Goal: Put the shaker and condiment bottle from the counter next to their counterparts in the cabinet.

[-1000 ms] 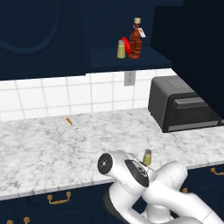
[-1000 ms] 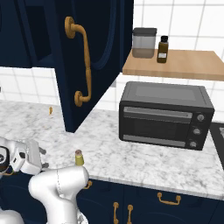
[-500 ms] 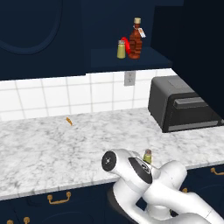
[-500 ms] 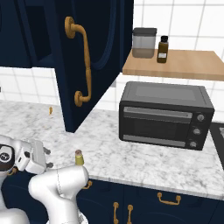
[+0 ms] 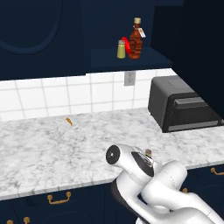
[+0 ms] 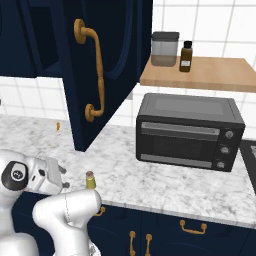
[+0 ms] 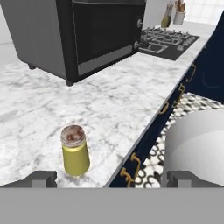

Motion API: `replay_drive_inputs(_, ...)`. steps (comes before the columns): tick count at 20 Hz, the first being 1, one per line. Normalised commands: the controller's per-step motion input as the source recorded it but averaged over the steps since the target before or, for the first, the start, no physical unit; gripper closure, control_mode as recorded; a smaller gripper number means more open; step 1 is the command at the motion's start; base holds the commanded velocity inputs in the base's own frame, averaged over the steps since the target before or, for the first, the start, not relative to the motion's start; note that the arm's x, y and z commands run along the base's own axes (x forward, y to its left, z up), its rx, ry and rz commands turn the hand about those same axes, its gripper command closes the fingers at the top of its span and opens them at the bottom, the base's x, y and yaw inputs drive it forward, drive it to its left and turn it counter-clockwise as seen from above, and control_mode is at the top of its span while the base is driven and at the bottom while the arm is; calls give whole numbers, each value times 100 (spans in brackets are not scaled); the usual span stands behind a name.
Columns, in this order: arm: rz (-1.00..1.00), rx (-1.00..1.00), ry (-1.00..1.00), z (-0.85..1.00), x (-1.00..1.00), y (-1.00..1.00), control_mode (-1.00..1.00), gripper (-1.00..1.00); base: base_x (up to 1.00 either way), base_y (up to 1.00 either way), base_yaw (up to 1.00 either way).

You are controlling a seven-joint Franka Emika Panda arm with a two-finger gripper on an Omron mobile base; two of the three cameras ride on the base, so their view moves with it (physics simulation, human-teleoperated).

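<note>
Hand view puts my two finger tips (image 7: 43, 178) at the bottom edge, spread as wide as they go with nothing between them. Just above the left tip, in the lower left of the frame, the shaker (image 7: 75, 151) stands upright on the marble counter (image 7: 118, 105), near its front edge. Beyond it, upper left, sits the black toaster oven (image 7: 78, 35). Left base view shows the cabinet (image 5: 131, 59) shelf at upper centre, holding the condiment bottle (image 5: 136, 39), a second shaker (image 5: 121, 49) and a curved red object (image 5: 127, 43) between them.
</note>
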Motion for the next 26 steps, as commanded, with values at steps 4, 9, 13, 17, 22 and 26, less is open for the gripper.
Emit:
replay_drive_inputs(4, 0, 0, 0, -24, 19, -11, -100, -100, 0, 0, 0)
replay_drive_inputs(9, 0, 0, -2, -22, 20, -11, -100, -100, 0, 0, 0)
replay_drive_inputs(13, 0, 0, -2, -20, 14, -10, -100, -100, 0, 0, 0)
replay_drive_inputs(17, 0, 0, -2, -23, 16, -11, -100, -100, 0, 0, 0)
replay_drive_inputs(22, 0, 0, -2, -26, 23, -16, -100, -100, 0, 0, 0)
replay_drive_inputs(26, 0, 0, -2, -31, 21, -22, -100, -100, 0, 0, 0)
